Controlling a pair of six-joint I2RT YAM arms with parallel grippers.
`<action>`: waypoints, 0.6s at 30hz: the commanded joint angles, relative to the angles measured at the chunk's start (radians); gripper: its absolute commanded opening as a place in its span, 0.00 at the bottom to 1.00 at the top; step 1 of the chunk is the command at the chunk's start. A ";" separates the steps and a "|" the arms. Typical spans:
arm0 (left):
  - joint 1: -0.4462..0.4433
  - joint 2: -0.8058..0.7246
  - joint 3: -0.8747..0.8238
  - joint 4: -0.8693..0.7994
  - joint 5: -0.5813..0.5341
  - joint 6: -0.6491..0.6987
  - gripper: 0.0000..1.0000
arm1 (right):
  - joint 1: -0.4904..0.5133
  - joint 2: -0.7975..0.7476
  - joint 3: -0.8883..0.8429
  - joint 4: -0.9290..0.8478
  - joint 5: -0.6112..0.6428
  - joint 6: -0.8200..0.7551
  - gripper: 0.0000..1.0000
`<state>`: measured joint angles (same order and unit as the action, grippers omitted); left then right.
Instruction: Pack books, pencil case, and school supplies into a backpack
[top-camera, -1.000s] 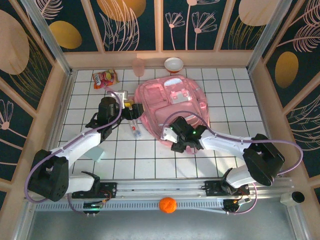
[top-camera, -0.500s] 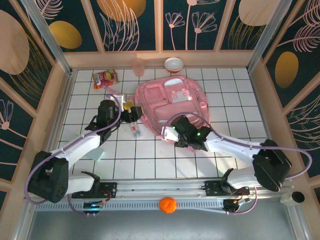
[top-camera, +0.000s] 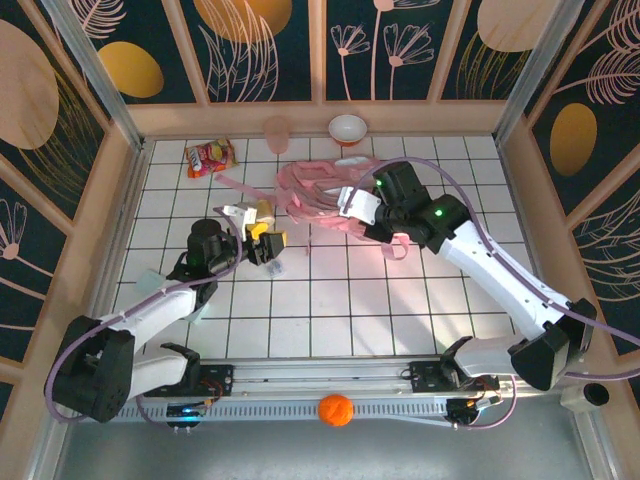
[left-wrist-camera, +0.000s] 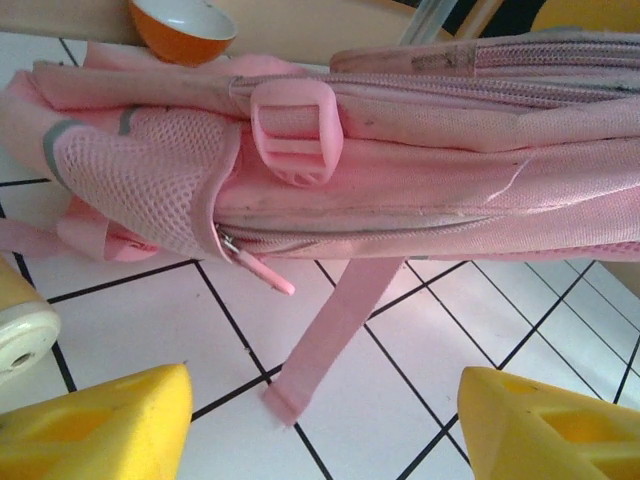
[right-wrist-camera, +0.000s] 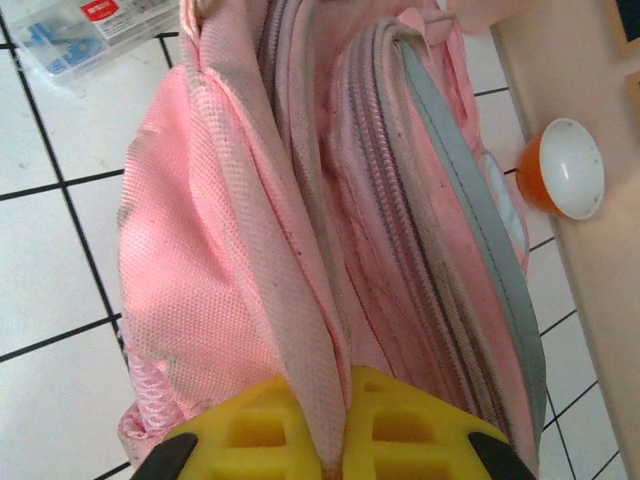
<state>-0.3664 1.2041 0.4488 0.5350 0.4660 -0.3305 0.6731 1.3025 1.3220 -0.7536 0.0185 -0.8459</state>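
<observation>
While right tool (right-wrist-camera: 330, 412) pinches backpack (top-camera: 318, 190), edgewise, long axis left-right, left tool (left-wrist-camera: 320, 405) released.

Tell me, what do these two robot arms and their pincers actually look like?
The left arm and right arm are white links with bulky black joints, each trailed by a looping lilac cable. A small green light glows on the right arm. The left gripper and right gripper have chunky yellow fingers; the right one's show moulded square recesses.
</observation>
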 joint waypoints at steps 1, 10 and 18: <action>0.000 0.064 0.000 0.143 0.041 0.003 0.67 | -0.004 -0.018 0.073 0.010 -0.049 -0.015 0.00; -0.072 0.232 0.040 0.261 -0.079 -0.085 0.66 | -0.003 -0.027 0.063 0.020 -0.056 0.009 0.00; -0.108 0.353 0.082 0.318 -0.161 -0.119 0.66 | -0.003 -0.031 0.055 0.042 -0.055 0.010 0.00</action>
<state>-0.4679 1.5318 0.4900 0.7818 0.3450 -0.4290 0.6731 1.3033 1.3346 -0.8013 -0.0105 -0.8513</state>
